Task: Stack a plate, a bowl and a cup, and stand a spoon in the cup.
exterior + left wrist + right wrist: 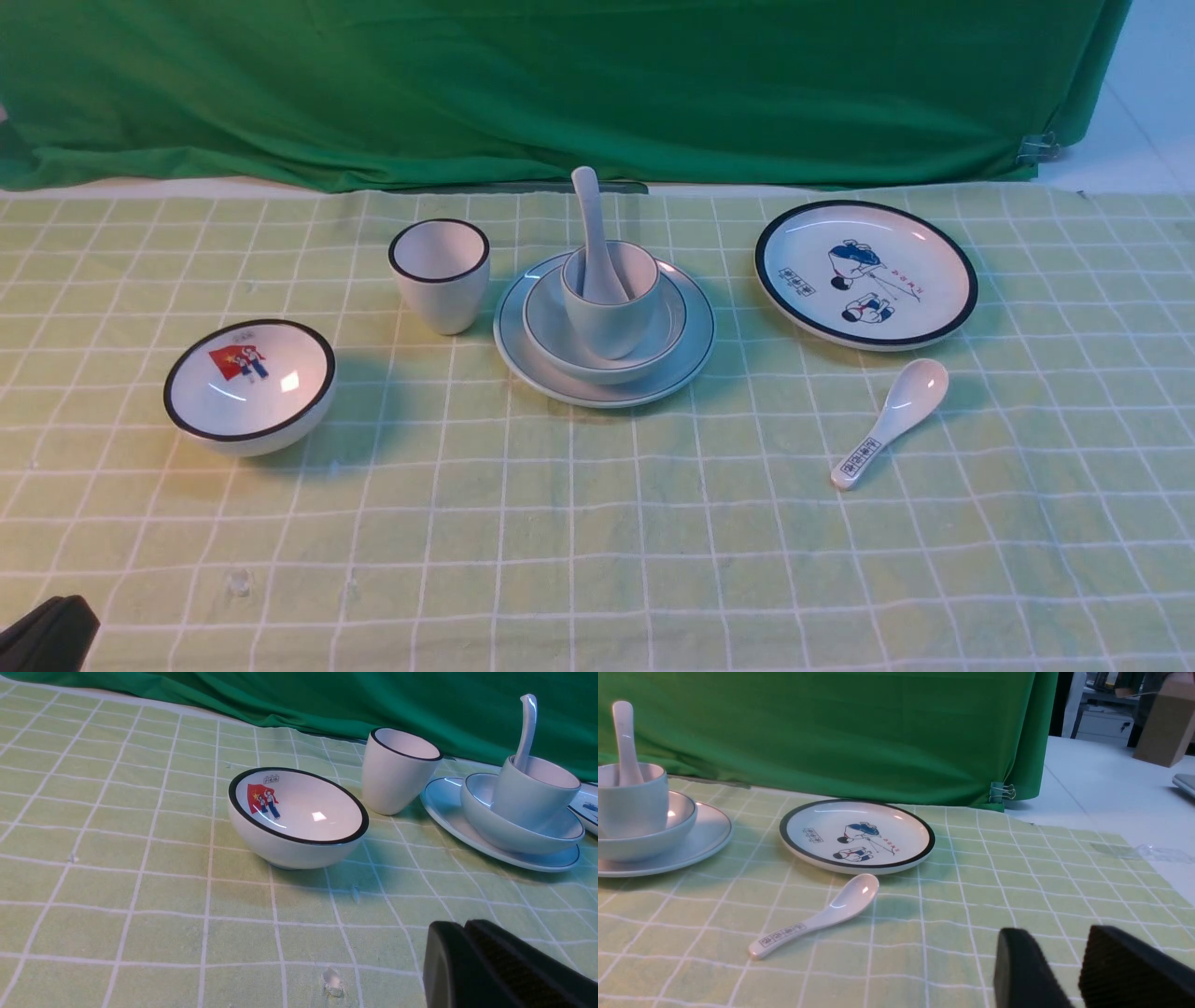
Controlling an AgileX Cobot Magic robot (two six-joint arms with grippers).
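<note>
My left gripper has its jaws pressed together, empty, near the black-rimmed bowl. My right gripper has jaws parted, nothing between them, near the marked spoon and cartoon plate. Mid-cloth: plate, bowl on it, cup in bowl, spoon upright in cup. Black-rimmed cup just beside the stack.
</note>
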